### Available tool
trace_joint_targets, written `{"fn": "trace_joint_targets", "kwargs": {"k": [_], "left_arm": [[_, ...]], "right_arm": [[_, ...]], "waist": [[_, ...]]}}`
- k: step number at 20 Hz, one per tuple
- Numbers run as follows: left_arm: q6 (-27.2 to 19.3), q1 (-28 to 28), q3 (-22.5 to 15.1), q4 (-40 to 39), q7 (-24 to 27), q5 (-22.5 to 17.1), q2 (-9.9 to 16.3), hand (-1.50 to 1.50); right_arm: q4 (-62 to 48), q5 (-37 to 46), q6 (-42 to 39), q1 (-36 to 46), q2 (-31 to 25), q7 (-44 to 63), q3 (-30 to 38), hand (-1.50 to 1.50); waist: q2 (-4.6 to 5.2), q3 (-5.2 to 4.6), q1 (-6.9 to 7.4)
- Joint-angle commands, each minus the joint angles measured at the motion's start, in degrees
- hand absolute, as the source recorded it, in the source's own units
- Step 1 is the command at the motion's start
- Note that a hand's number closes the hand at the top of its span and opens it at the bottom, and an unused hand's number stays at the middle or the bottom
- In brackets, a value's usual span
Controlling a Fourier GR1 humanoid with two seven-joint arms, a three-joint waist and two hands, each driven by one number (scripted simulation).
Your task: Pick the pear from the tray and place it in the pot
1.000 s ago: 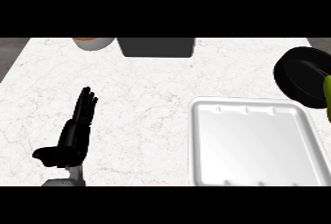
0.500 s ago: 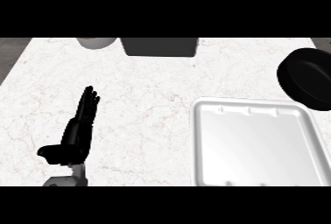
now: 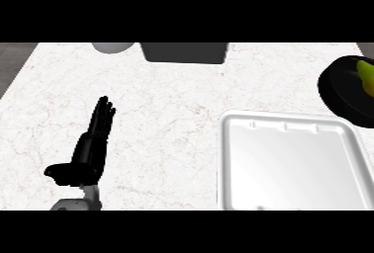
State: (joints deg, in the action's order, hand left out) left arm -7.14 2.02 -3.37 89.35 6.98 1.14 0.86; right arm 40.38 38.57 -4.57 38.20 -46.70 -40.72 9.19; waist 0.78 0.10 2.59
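Pear, yellow-green (image 3: 364,79), sits at the right edge of the head view, inside the round black pan, above the upper right corner of the white rectangular tray (image 3: 234,163); tray itself holds nothing. Left hand (image 3: 91,143) rests on the white marble counter (image 3: 168,99) at lower left, fingers straight and released. Dark grey box (image 3: 184,52) and a grey round object (image 3: 113,47) sit at the far edge
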Motion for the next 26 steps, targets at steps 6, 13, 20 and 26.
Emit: {"fn": "trace_joint_targets", "kwargs": {"k": [6, 13, 20, 26], "left_arm": [[0.42, 1.08, -0.24, 0.94, -1.22, -0.16, 0.12, 0.00], [0.54, 0.01, -1.14, -0.29, 0.48, 0.72, -0.27, 0.00], [0.70, 1.38, 0.72, 1.98, -2.72, -0.93, 0.79, 0.00], [-1.23, 0.31, -1.70, 2.64, -1.53, 0.35, -0.82, 0.00]], "right_arm": [[-19.92, 10.43, 5.10, 5.90, 0.10, 3.53, -4.44, 1.50], [-27.58, 5.53, -5.18, 11.91, 1.09, -4.49, -0.22, -1.50], [-33.06, -10.32, -18.26, 14.96, -0.04, -8.14, 14.86, -1.50], [-36.63, -14.78, -22.93, 16.27, -4.56, -0.99, 19.52, -1.50]], "waist": [[0.51, 0.10, 1.00], [0.65, 0.20, 1.11], [0.44, 0.32, 0.43], [0.82, 0.31, 1.11]]}}
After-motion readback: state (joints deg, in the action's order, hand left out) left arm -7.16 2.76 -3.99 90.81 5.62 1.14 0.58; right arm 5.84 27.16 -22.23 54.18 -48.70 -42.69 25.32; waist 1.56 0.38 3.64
